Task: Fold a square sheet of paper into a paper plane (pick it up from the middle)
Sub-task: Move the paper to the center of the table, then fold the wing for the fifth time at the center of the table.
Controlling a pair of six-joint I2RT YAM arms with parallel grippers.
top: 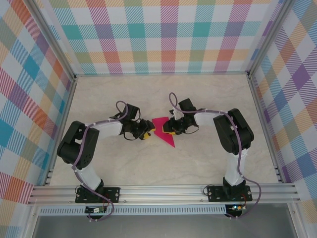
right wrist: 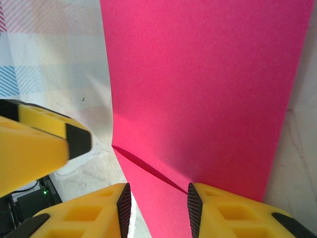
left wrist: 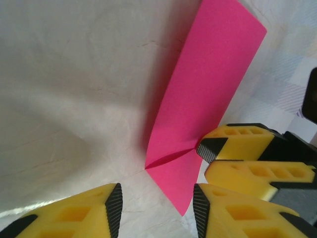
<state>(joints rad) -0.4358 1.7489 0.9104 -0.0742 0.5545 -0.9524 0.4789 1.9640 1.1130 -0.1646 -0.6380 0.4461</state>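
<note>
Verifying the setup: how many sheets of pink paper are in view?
1: a thin magenta-pink paper sheet, creased, standing between the left gripper and the right gripper.

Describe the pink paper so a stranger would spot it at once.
Look to the middle of the pale marbled table, where the two arms' yellow-fingered grippers meet. Between the left gripper and the right gripper sits a creased sheet of paper. It is the only magenta thing there, thin and sharp-cornered.
</note>
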